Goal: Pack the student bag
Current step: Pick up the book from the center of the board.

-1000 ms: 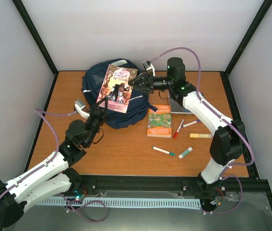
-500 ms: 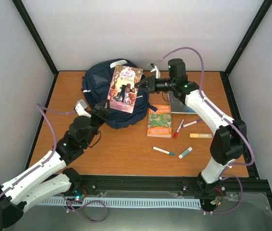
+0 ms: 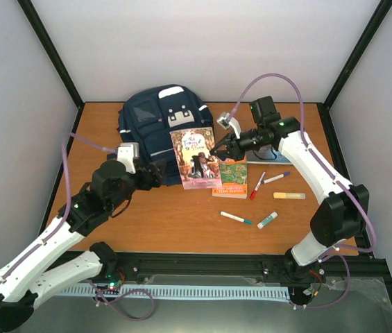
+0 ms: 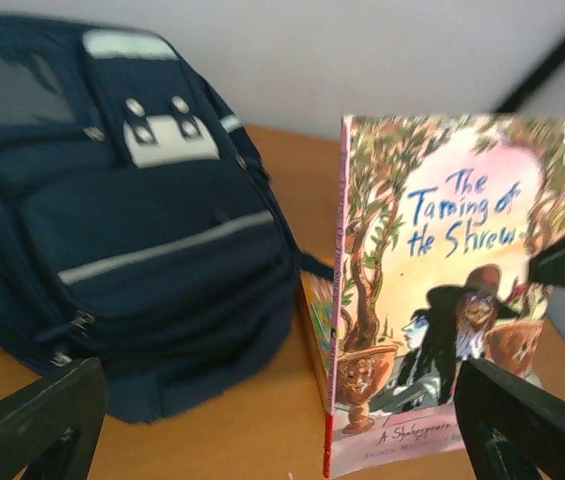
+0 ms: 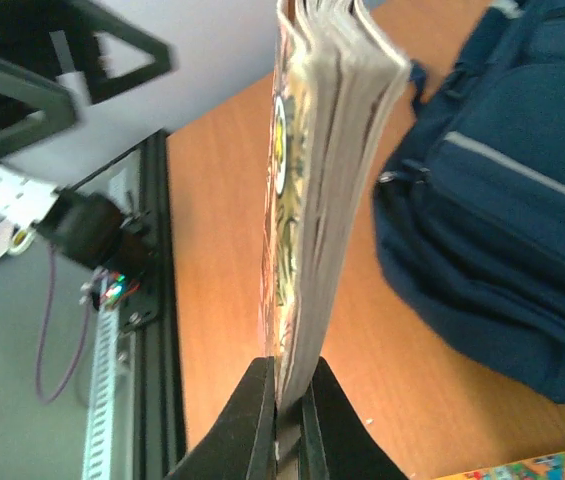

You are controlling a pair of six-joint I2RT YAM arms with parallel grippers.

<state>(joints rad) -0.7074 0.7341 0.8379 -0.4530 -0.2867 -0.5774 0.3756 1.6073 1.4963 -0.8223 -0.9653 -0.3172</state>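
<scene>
The student bag (image 3: 155,125) lies on the far left part of the tabletop (image 3: 182,229), close to the back wall, with its front pocket and white-grey buckle patch facing up. Just to its right, the right tool (image 5: 288,410) is clamped tight on one edge of a paperback (image 3: 196,157) titled "The Taming of the Shrew". It holds the paperback on edge, cover turned toward the left arm. The paperback hangs between the bag and an orange-and-green book (image 3: 232,182) that lies flat. The paperback does not touch the tabletop. The left tool (image 3: 157,173) hovers by the bag's near edge, its jaws spread wide with nothing between them. Further right a red marker (image 3: 257,186), a yellow highlighter (image 3: 289,195) and a green-capped pen (image 3: 236,218) lie apart on the wood.
</scene>
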